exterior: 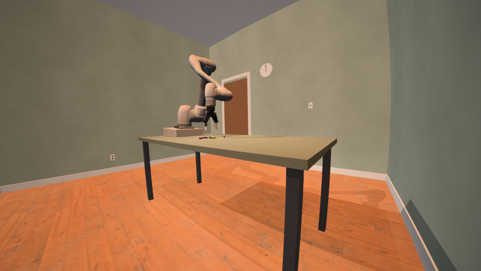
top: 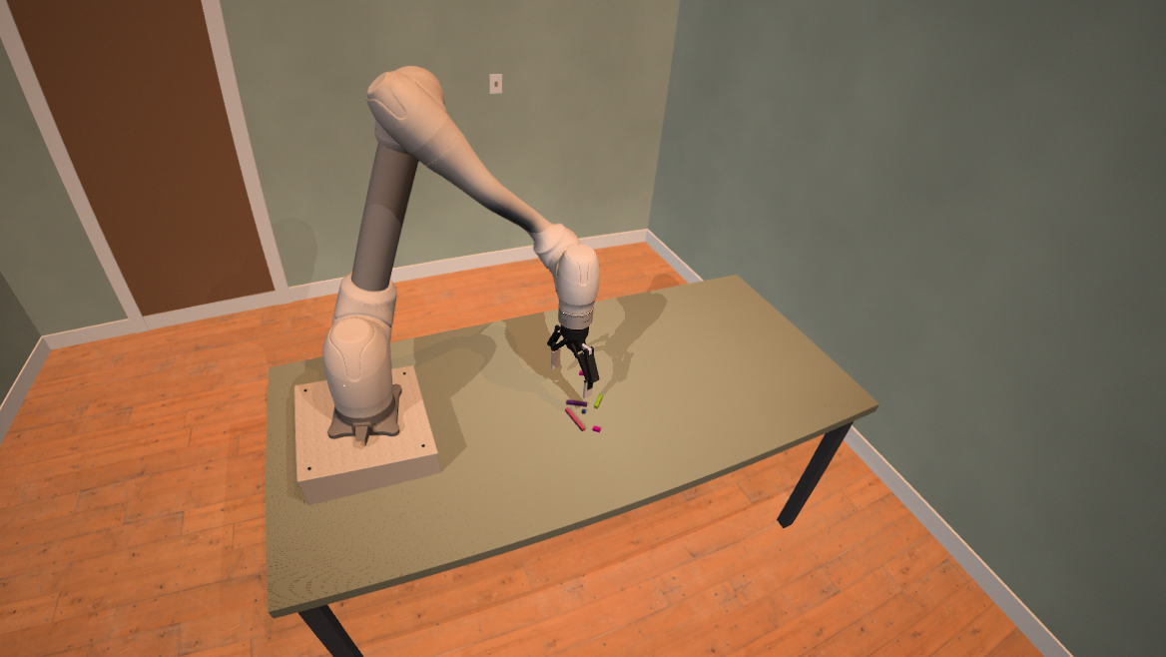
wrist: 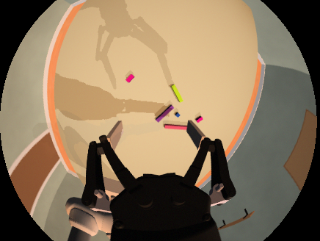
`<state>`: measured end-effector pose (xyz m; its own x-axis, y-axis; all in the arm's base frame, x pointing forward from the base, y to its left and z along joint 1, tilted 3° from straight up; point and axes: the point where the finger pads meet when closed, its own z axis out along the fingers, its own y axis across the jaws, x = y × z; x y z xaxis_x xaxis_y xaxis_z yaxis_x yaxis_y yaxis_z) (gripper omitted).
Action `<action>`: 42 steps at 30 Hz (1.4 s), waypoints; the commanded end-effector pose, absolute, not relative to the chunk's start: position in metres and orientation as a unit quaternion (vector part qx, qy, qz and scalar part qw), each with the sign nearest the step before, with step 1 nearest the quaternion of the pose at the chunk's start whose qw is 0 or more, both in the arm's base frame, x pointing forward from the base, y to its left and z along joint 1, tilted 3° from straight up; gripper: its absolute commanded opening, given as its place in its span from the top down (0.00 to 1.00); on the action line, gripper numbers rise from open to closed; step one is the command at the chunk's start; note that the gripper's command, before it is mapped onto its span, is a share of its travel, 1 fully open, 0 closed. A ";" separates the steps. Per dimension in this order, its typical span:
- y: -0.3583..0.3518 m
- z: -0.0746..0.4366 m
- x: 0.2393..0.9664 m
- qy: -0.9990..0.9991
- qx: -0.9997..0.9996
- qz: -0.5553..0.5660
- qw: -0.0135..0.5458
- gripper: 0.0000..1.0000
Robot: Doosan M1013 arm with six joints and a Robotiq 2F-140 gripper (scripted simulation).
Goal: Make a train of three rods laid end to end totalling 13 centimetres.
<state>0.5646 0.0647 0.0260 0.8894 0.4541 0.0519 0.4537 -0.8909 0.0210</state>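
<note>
My gripper (top: 571, 375) (exterior: 211, 127) (wrist: 155, 126) is open and empty, above the table. In the wrist view the long pink rod (top: 575, 419) (wrist: 175, 127) lies beside the right fingertip, which reaches its right end in the picture. The purple rod (top: 576, 401) (wrist: 164, 113) lies slanted beyond it. The tiny blue rod (top: 583, 410) (wrist: 177, 114) lies just right of the purple one. The lime rod (top: 598, 401) (wrist: 177, 93) lies farther up, slanted. One magenta rod (top: 596, 428) (wrist: 199, 119) lies at the right, another magenta rod (top: 581, 372) (wrist: 130, 78) apart at the upper left. No rods are joined.
The rods lie on the table (top: 718, 350) (exterior: 262, 144). The arm's pale base block (top: 366, 481) (exterior: 169, 132) stands at one end of the table. Shadows of the arm and gripper fall across the table among the rods.
</note>
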 end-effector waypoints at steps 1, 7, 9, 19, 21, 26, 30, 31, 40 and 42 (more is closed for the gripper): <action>0.071 0.028 0.569 0.314 0.949 0.028 0.001 0.00; 0.079 0.030 0.575 0.405 0.914 0.028 0.004 0.00; 0.081 0.031 0.577 0.435 0.900 0.028 0.005 0.00; 0.094 0.034 0.585 0.568 0.823 0.027 0.009 0.00; 0.096 0.035 0.587 0.594 0.804 0.026 0.010 0.00; 0.103 0.036 0.592 0.658 0.753 0.025 0.012 0.00; 0.108 0.038 0.595 0.701 0.712 0.025 0.014 0.00; 0.109 0.038 0.595 0.711 0.703 0.025 0.014 0.00; 0.122 0.041 0.603 0.806 0.592 0.022 0.017 0.00; 0.125 0.042 0.604 0.824 0.565 0.022 0.018 0.00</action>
<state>0.6013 0.1191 0.0403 -0.2311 0.9728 -0.0117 0.9712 0.2314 0.0570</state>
